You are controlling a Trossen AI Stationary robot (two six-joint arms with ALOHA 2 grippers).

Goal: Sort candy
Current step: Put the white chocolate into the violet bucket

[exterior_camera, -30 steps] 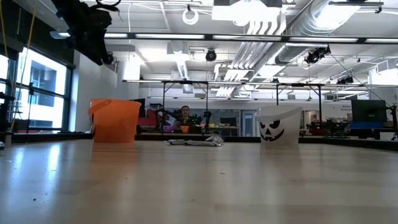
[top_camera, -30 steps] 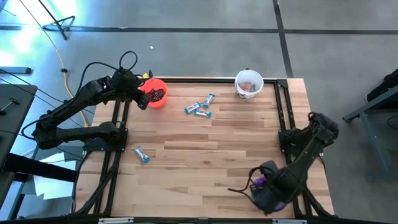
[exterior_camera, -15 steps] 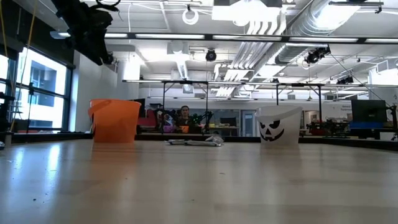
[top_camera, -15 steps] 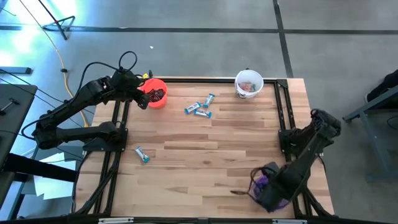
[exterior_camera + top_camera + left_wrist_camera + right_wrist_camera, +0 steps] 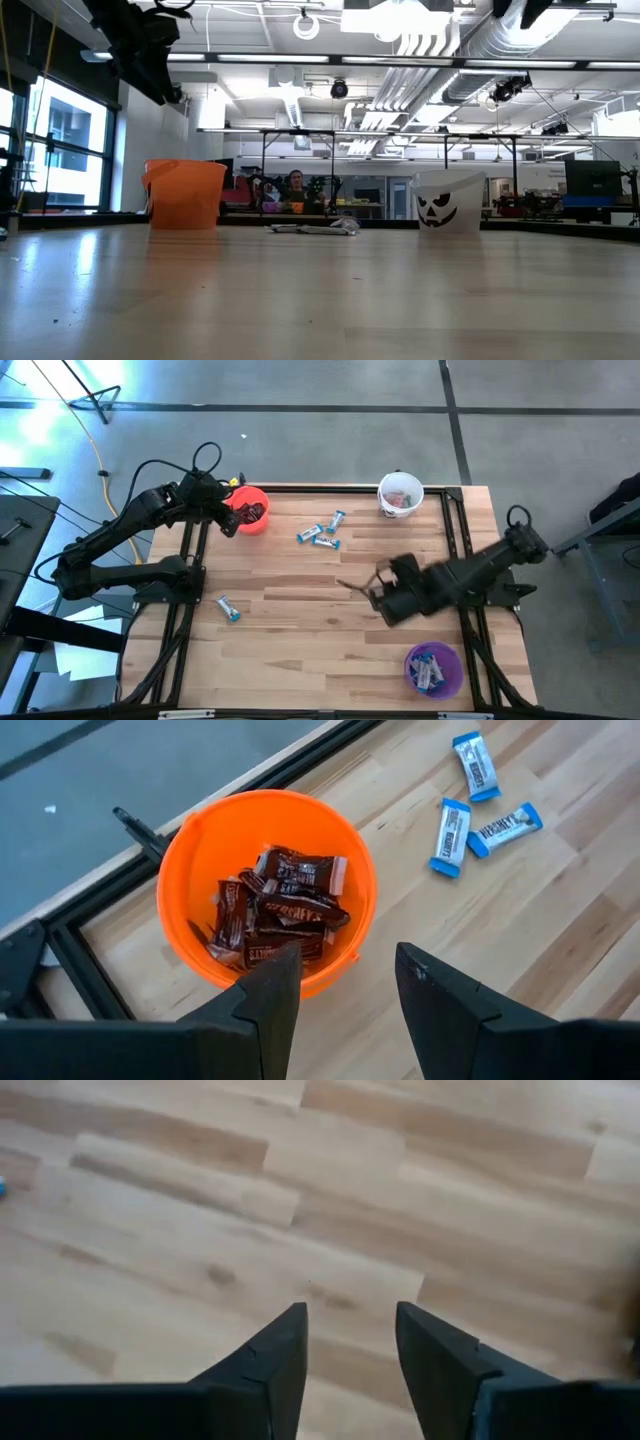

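Note:
My left gripper [image 5: 348, 982] hangs open just above the near rim of the orange cup [image 5: 265, 890] at the table's far left, with nothing between its fingers. Dark brown candy [image 5: 280, 910] lies piled in that cup. Three blue-and-white candy pieces [image 5: 322, 532] lie flat on the wood at the far middle, and one more [image 5: 229, 608] lies at the near left. My right gripper [image 5: 357, 589] hangs open and empty over bare wood near the table's middle.
A purple cup [image 5: 433, 668] holding blue-and-white candy stands at the near right. A white cup [image 5: 401, 494] with a drawn face [image 5: 448, 203] stands at the far right. Black frame rails [image 5: 185, 575] run along both sides of the table. People show far behind it.
My right gripper has swung from above the purple cup at the near right toward the table's middle, and the cup now shows uncovered. My left gripper has kept still over the orange cup.

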